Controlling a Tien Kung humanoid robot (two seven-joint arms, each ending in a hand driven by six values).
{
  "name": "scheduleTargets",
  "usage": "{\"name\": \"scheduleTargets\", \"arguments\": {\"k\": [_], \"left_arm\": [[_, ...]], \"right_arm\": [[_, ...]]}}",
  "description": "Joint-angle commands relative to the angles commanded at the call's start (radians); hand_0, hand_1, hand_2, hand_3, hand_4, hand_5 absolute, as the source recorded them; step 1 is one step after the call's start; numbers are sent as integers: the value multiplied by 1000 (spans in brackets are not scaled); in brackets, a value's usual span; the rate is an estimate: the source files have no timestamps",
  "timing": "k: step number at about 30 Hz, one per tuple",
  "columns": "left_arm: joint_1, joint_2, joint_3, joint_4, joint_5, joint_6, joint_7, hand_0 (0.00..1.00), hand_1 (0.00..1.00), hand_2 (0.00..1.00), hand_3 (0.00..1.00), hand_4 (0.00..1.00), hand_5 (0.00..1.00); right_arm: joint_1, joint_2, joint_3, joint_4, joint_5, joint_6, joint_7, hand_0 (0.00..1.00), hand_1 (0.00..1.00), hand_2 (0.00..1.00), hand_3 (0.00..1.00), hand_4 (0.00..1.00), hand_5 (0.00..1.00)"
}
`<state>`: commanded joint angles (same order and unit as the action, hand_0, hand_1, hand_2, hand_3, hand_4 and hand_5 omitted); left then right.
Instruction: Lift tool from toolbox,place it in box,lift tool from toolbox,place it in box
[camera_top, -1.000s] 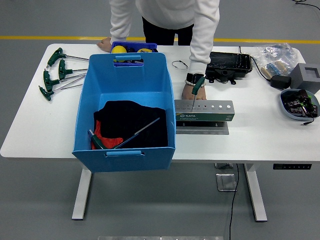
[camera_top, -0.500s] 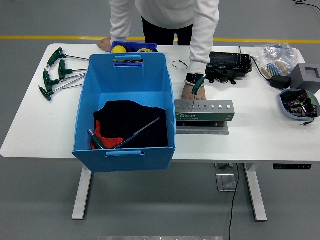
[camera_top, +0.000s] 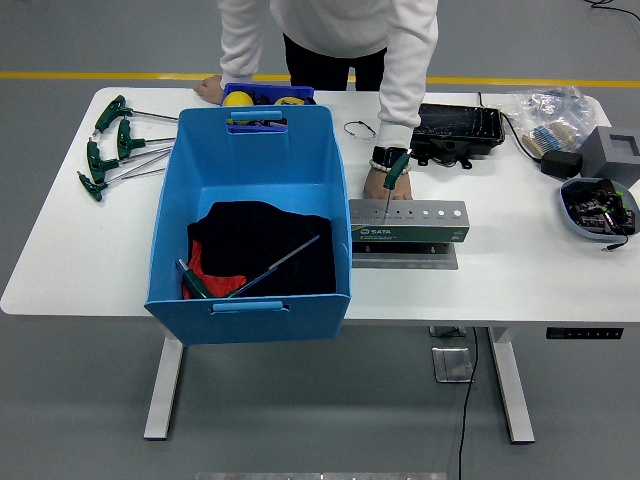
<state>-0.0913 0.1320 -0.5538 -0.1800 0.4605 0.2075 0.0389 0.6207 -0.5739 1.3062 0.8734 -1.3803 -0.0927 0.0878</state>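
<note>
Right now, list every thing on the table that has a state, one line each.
Blue bin: upright, open-topped, holding dark cloth and one tool.
Tool in the bin: lying flat on the cloth.
Tool holder: one tool standing in it, other holes empty.
Standing tool: upright in the holder, by the person's hand.
Loose tools: lying flat, left of the bin.
Robot hands: out of view.

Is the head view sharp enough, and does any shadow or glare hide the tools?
Head view: sharp, evenly lit, no glare on the white table. The black cloth inside the blue box is dark, yet the green-handled tool on it stays visible.
</note>
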Motion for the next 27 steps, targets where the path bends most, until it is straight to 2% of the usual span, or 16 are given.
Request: {"name": "scheduleTargets", "arguments": {"k": [27], "left_arm": [[-1, 2, 8, 0, -6, -2, -2, 749, 714, 762, 773, 792, 750]], "right_arm": [[3, 3, 4, -1, -1, 2, -3, 2, 2, 24, 2, 869, 777]]}}
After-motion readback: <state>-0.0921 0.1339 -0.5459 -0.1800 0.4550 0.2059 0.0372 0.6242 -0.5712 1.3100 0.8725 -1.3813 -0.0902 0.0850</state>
